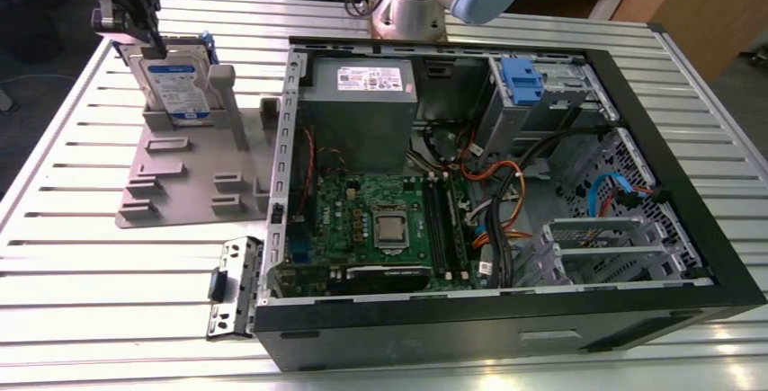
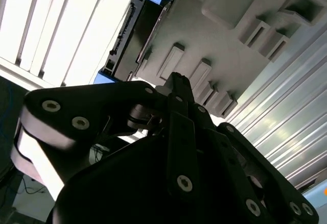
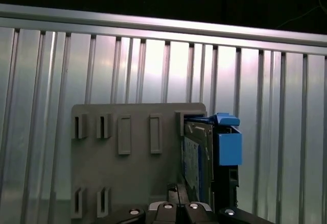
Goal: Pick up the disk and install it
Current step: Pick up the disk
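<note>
1. The disk (image 1: 178, 85) stands on edge, upright, in a slot of the grey holder plate (image 1: 180, 184). It is at the exterior view's left, outside the computer case (image 1: 504, 319), with its label facing the camera.
2. The gripper (image 1: 144, 39) hangs close over the disk's upper corner. It is closed; cannot tell whether it touches the disk.
3. In the first wrist view the disk (image 3: 196, 157) is edge-on at one end of the plate, with the blue carrier rails (image 3: 227, 147) on its outer side.
4. The case lies open on the slatted metal table (image 1: 72, 256), just beside the plate.
5. Inside the case, the grey power-supply box (image 1: 366, 94) is nearest the plate and the green motherboard (image 1: 372, 220) lies below it. The grey cage with a blue tab (image 1: 522, 81) sits well towards the exterior view's right.
6. The case's side wall and the power-supply box stand between the disk and the cage. Loose cables (image 1: 504, 184) lie under the cage.
7. A small bracket (image 1: 234, 288) lies on the table by the case's near corner.
8. The arm's base (image 1: 415, 4) stands behind the case.
</note>
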Available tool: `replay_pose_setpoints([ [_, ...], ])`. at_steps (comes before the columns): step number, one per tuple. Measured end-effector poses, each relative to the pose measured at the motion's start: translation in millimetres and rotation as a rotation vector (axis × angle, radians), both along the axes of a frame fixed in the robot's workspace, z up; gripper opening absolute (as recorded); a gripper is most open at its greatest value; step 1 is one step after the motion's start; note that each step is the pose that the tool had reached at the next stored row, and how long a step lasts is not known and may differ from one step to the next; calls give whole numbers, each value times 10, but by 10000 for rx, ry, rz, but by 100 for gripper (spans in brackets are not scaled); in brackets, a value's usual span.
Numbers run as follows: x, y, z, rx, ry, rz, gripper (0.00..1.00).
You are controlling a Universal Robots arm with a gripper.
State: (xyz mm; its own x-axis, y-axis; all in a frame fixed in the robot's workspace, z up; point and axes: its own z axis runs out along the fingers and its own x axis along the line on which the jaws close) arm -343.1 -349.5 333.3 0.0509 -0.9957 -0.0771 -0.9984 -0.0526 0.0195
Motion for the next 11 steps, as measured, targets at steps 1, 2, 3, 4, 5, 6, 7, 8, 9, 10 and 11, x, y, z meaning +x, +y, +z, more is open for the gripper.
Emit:
replay_pose_setpoints([
  [1,-1,1,-2,2,-130,0,10],
  [2,-2,1,-2,2,-223,-1,10],
  [3,-1,1,-2,2,-241,0,10],
  [4,-1,1,-2,2,-242,0,10],
  [5,-1,1,-2,2,-243,0,10],
  [6,-1,1,-2,2,-244,0,10],
  [7,-1,1,-2,2,-245,-1,10],
  [8,-1,1,-3,3,-245,-1,10],
  [9,-2,1,-2,2,-245,-1,10],
  [10,-2,1,-2,3,-246,-1,10],
  [11,-2,1,-2,2,-246,0,11],
])
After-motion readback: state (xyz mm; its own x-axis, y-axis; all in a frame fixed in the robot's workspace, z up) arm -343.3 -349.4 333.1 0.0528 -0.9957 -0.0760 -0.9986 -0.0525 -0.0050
